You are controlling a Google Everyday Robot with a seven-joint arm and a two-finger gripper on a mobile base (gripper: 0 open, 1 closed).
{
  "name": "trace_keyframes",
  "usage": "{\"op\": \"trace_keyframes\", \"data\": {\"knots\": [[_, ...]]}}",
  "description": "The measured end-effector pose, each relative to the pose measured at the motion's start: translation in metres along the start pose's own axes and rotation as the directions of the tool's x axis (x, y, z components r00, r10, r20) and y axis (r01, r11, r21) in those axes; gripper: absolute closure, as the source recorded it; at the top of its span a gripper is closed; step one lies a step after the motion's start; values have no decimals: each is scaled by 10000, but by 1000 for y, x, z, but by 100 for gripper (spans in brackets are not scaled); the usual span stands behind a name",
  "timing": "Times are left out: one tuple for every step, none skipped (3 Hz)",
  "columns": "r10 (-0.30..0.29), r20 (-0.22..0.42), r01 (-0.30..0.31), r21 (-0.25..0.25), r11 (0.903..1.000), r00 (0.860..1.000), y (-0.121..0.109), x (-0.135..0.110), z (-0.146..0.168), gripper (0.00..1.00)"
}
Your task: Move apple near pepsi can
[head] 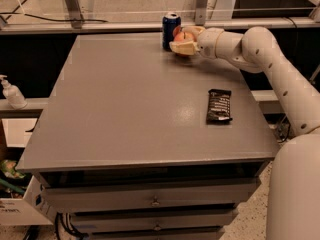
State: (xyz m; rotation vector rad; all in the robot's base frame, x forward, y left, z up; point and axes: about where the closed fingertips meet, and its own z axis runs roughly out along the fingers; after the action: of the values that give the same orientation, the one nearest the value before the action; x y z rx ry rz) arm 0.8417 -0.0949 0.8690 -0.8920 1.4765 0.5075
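The pepsi can (171, 30), dark blue with a silver top, stands upright at the far edge of the grey table (125, 109). The orange-red apple (183, 36) sits just right of the can, almost touching it, low over the table top. My gripper (184, 39) reaches in from the right and is shut on the apple, with one pale finger (182, 47) in front of it and the other behind it. The white arm (260, 49) stretches back to the right edge of the view.
A flat black snack bar wrapper (219, 105) lies on the right part of the table. A white pump bottle (11, 92) stands on a shelf to the left. A metal frame (200, 4) and rail run behind the table. Drawers (155, 199) sit under the table top.
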Motion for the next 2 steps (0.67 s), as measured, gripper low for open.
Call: {"op": "trace_keyframes", "data": {"knots": [[162, -188, -159, 144, 9998, 9997, -4, 10, -7, 82], [315, -362, -306, 245, 9992, 9988, -4, 18, -12, 59]]}}
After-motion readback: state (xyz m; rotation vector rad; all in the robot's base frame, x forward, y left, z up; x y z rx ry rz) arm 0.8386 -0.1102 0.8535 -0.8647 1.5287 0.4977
